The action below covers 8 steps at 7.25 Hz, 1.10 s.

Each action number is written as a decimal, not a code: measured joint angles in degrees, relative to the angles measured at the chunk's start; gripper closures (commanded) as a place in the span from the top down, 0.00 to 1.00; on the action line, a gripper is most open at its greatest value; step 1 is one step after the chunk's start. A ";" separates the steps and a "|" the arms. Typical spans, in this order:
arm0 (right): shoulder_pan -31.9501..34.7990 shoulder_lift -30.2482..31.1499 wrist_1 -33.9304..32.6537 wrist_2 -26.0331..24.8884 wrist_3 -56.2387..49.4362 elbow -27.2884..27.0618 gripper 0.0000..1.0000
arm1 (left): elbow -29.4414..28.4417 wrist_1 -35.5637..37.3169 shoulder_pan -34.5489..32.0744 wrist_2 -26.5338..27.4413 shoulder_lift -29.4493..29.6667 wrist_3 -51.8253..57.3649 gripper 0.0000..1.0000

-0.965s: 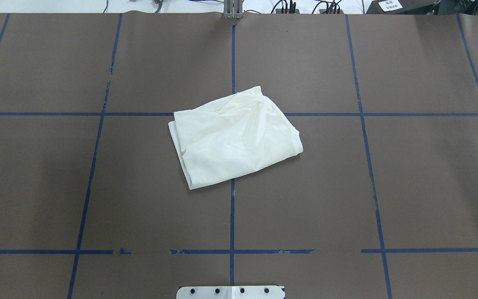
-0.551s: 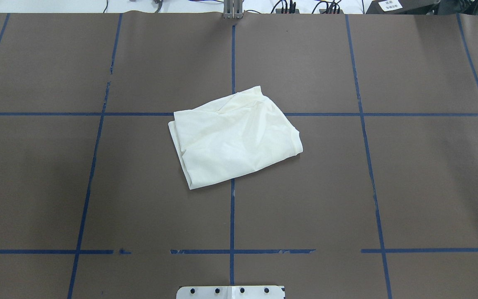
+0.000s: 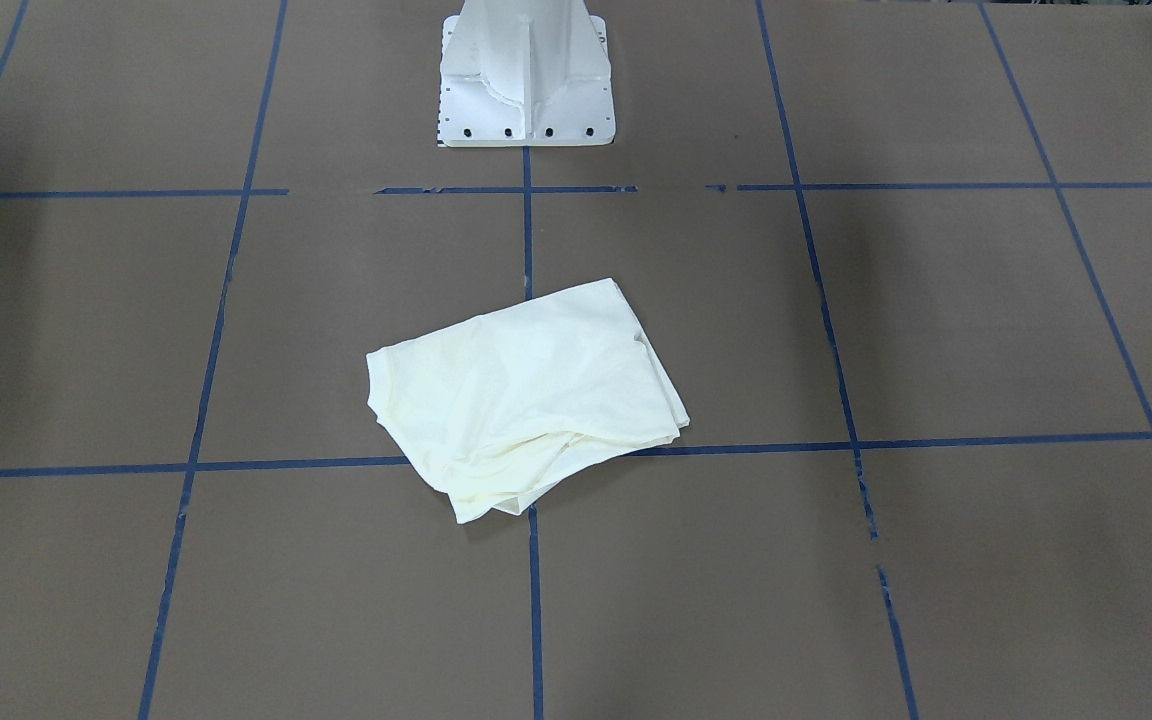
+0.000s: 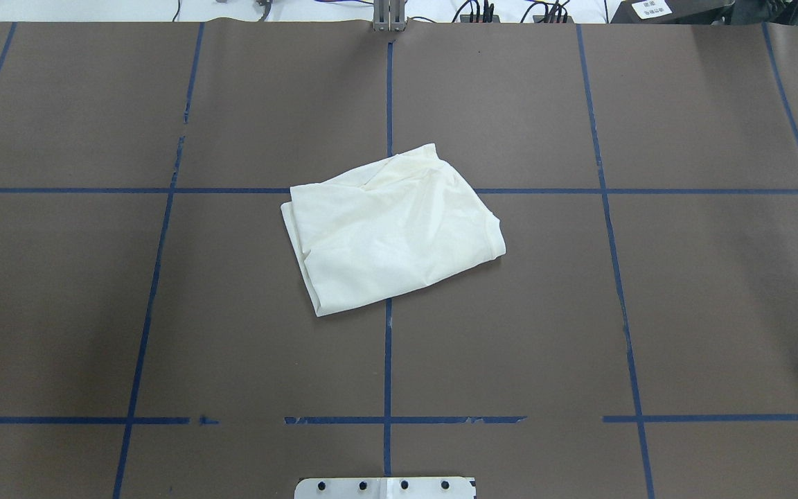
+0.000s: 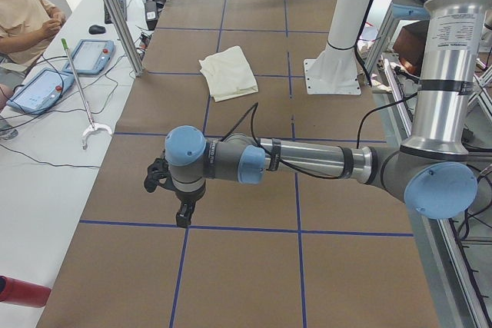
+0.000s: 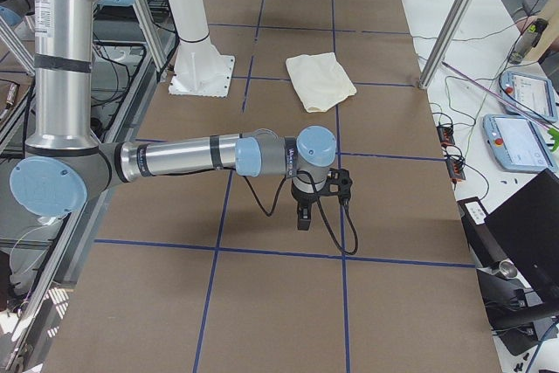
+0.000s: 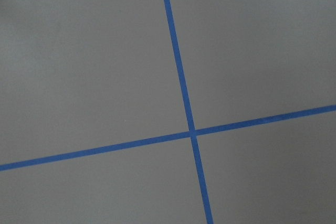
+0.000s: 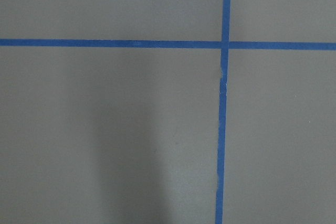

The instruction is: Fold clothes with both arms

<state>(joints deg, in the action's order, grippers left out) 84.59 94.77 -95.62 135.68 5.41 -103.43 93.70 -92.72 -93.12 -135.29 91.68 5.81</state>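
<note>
The clothes are one cream shirt [image 4: 392, 232], folded into a rumpled rectangle with its plain side up, lying at the table's middle [image 3: 526, 400]. It also shows far off in both side views [image 5: 229, 72] [image 6: 320, 80]. Neither arm appears in the overhead or front-facing views. In the exterior left view my left gripper [image 5: 183, 217] hangs over bare table, well away from the shirt; I cannot tell if it is open or shut. My right gripper [image 6: 303, 220] hangs likewise at the other end; its state I cannot tell. Both wrist views show only brown table and blue tape.
The white pedestal base [image 3: 526, 80] stands behind the shirt. Blue tape lines [image 4: 388, 360] grid the brown table. A metal frame post [image 5: 115, 13] rises at the far edge. A seated person [image 5: 23, 13], tablets [image 5: 40, 88] and a grabber stick [image 5: 81, 90] are on the side bench.
</note>
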 measured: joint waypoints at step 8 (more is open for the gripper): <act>-0.04 -0.27 0.69 -0.42 0.80 1.09 1.00 | 4.76 1.46 0.60 -1.57 -3.44 -1.40 1.00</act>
<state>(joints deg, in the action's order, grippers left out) 84.55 94.51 -94.93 135.26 6.21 -102.33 98.46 -91.26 -92.52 -136.85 88.25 4.41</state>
